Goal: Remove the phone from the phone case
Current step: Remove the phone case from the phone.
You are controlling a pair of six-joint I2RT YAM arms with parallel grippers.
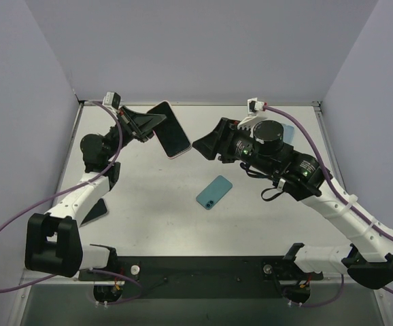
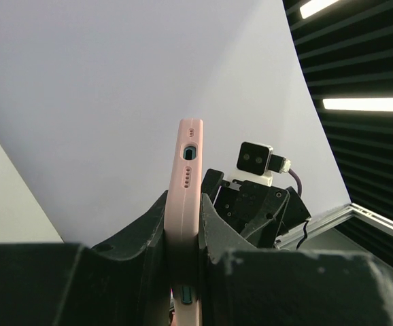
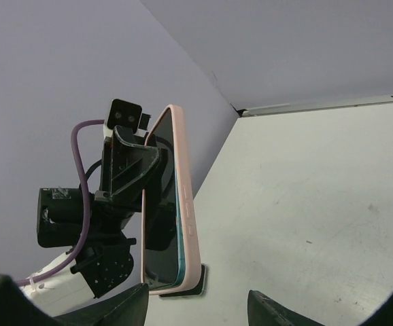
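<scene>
Worktop point(image 1: 183, 224) white, walled on three sides. Left gripper point(image 1: 144, 125) clamped across the thickness of the pink phone case point(image 3: 183, 197), holding it clear above the worktop's far left part. Phone point(image 1: 171, 133) sits in the case, dark screen showing from above. Right gripper point(image 1: 203, 145) has its fingers apart, near the case's lower end. Teal handset point(image 1: 214, 192) lies flat mid-worktop.

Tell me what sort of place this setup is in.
Probably a lab robot test cell: plain pale walls box in a white table, the left arm and right arm are bolted at its near edge, and strip lights run overhead.
</scene>
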